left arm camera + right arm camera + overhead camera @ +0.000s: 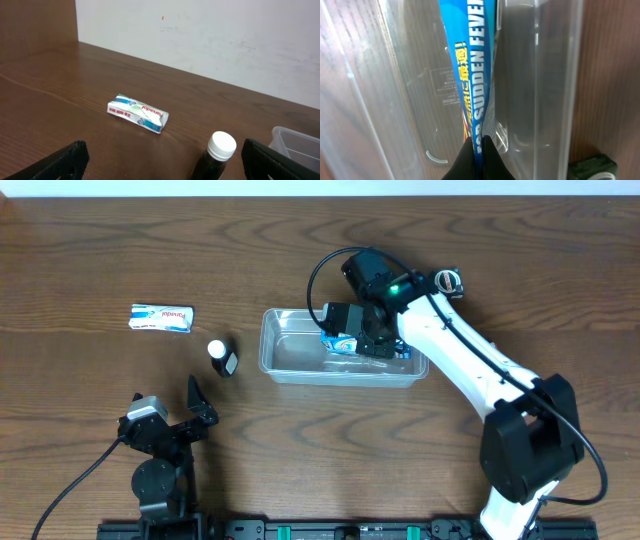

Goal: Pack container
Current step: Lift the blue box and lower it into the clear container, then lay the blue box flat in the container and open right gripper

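The clear container [300,352] sits mid-table; its walls and floor [420,75] fill the right wrist view. My right gripper [365,335] hangs over its right half, shut on a blue packet [340,340]. That packet [472,60] hangs edge-on from the black fingertips [492,155], reaching down into the tub. My left gripper [195,405] rests open near the front left. Beyond its fingers [65,160] stands a dark bottle with a white cap [221,145], close to the right finger. A white Panadol packet [137,113] lies further back on the wood.
In the overhead view, the Panadol packet [161,317] lies at the left and the dark bottle [222,357] stands between it and the container. A white wall [210,35] bounds the far table edge.
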### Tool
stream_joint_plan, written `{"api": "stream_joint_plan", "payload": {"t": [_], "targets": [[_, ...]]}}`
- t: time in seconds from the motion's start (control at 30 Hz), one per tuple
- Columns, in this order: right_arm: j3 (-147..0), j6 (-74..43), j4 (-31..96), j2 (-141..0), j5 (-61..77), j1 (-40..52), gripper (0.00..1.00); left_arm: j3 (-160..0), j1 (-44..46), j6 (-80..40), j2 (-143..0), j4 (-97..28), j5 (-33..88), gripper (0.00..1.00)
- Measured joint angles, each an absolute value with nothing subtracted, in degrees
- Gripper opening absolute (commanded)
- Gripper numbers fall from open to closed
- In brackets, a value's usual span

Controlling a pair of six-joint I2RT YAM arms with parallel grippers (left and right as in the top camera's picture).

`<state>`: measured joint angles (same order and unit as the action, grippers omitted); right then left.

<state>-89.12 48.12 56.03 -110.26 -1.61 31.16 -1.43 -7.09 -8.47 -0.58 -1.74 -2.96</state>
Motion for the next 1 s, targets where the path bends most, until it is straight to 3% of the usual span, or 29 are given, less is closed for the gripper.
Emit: {"api": "stream_joint_plan", "payload": {"t": [1.0], "targets": [[-90.0,48.0,56.9,-112.6,-1.6,31.2,0.01,-1.4,-7.1,-8.5,-0.6,-1.7,-3.0,0.98]]}}
